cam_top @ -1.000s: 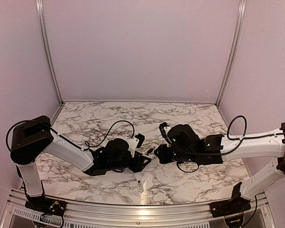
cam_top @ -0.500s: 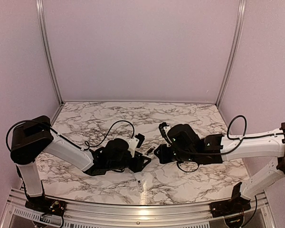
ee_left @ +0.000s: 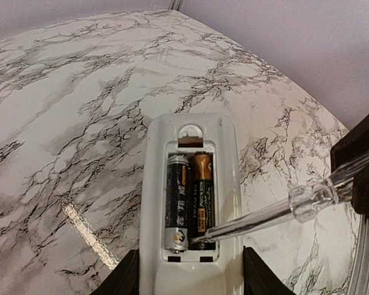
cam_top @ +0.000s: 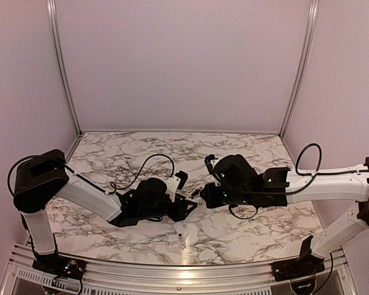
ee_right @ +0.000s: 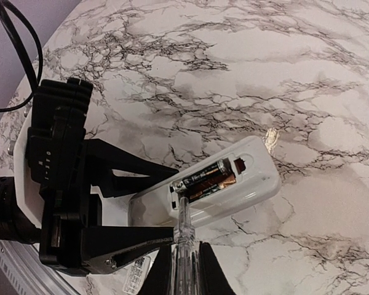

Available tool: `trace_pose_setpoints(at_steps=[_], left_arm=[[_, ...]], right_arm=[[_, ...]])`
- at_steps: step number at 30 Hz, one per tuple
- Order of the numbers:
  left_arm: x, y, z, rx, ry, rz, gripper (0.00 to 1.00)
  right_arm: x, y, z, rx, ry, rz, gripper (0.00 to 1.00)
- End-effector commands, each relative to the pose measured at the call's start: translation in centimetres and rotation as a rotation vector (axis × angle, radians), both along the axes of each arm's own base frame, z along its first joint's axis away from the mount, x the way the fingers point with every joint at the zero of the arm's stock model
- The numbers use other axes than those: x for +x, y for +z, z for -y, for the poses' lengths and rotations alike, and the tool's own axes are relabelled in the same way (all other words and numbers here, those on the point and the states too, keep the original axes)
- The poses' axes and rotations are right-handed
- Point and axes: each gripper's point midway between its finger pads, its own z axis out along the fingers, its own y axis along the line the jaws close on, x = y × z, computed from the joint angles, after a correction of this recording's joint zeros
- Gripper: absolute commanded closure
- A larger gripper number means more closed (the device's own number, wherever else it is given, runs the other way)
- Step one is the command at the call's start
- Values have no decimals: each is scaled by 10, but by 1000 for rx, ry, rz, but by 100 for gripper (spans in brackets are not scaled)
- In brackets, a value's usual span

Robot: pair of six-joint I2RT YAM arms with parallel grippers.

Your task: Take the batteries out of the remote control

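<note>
My left gripper (ee_left: 190, 278) is shut on the near end of the white remote control (ee_left: 155, 203), which lies back up with its compartment open. Two dark batteries (ee_left: 177, 196) (ee_left: 202, 192) lie side by side in the recess. My right gripper (ee_right: 184, 270) is shut on a clear-handled tool (ee_right: 184, 236). The tool's clear plastic tip (ee_left: 212, 233) touches the near end of the right-hand battery. The right wrist view shows the same remote control (ee_right: 249, 184), with the batteries (ee_right: 206, 178) inside it. From above, both grippers (cam_top: 186, 204) (cam_top: 206, 198) meet at mid-table.
A small pale strip with a printed label (cam_top: 182, 239) lies on the marble table near the front edge, below the grippers. The left arm's black cable (cam_top: 149, 161) loops behind its wrist. Metal rails run along the table's front edge (cam_top: 172, 273).
The right arm has shifted a little upward. The left arm and the remote have not moved.
</note>
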Motion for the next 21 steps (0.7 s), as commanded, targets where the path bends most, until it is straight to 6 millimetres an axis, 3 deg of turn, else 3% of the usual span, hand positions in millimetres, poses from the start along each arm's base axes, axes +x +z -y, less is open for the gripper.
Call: trace_pose_setpoints(at_steps=[1, 10, 21], left_arm=[[3, 31, 19, -96, -20, 54, 100], [14, 20, 15, -43, 36, 64, 100], [22, 19, 6, 34, 53, 160, 100]], right_arm=[[9, 13, 1, -29, -34, 24, 100], [15, 28, 4, -65, -58, 40, 100], [18, 28, 22, -170, -86, 41, 100]])
